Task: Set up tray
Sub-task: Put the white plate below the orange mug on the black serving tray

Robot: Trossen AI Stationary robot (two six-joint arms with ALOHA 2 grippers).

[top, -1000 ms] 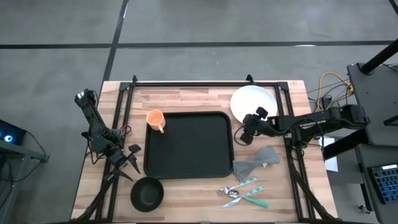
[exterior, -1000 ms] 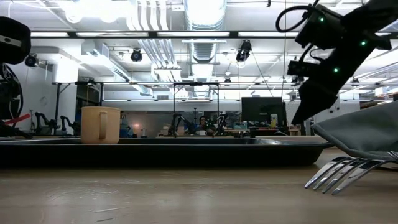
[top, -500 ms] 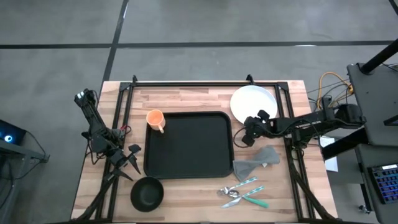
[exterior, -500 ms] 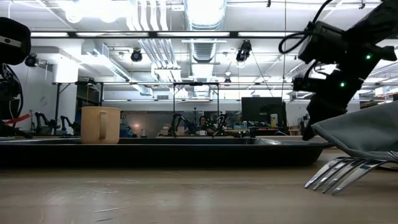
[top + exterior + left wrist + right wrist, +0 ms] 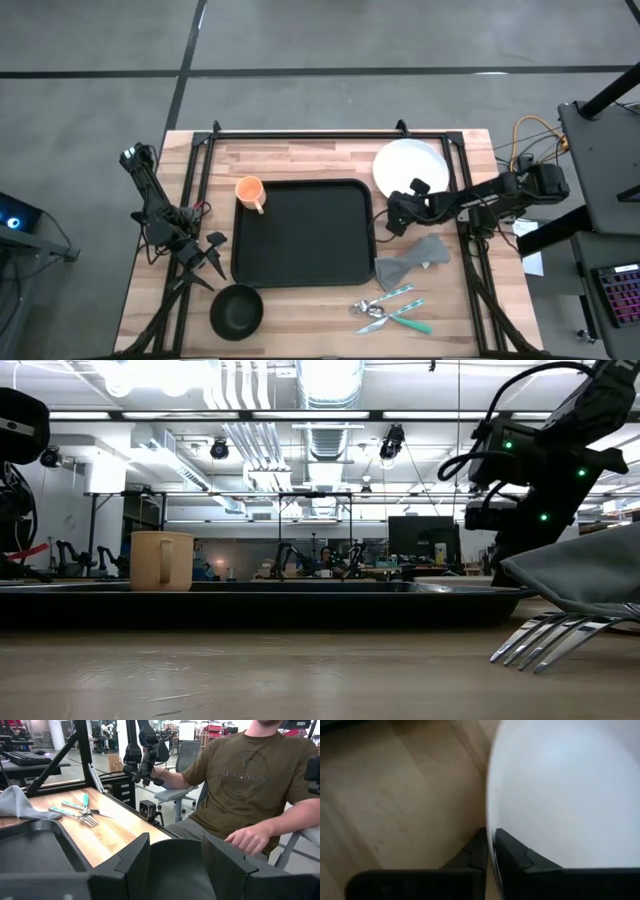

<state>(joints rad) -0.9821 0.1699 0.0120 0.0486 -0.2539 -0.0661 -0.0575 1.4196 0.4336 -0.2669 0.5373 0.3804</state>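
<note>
R gripper (image 5: 397,213) is seen low at the near rim of the white plate (image 5: 412,163), fingers pinched nearly shut on the plate's edge per the R wrist view, where the rim (image 5: 492,840) runs between the two dark fingers. Grip looks set, tho whether the plate is lifted off the wood yet can't be told.

The tray (image 5: 302,232) lies flat just beside that gripper, on the side away from the plate, w/ its rim near but not touching the fingers. Nothing but the orange mug is seen inside the tray. The orange mug (image 5: 250,190) stands in the tray's far corner from the gripper, inside the rim. The grey napkin (image 5: 410,258) lies just behind the gripper toward the table's front edge; forks & a green-handled utensil (image 5: 390,308) lie beyond the napkin. The black bowl (image 5: 236,310) sits well apart, across the tray's opposite front corner.

L gripper (image 5: 205,254) waits at the table's left side, next to the bowl, fingers part open & empty per its wrist view (image 5: 175,865); a seated person is seen beyond the table there.

Progress, as judged: barely begun. Plate is being taken now; bowl, napkin & cutlery are all left to be placed on the tray.
</note>
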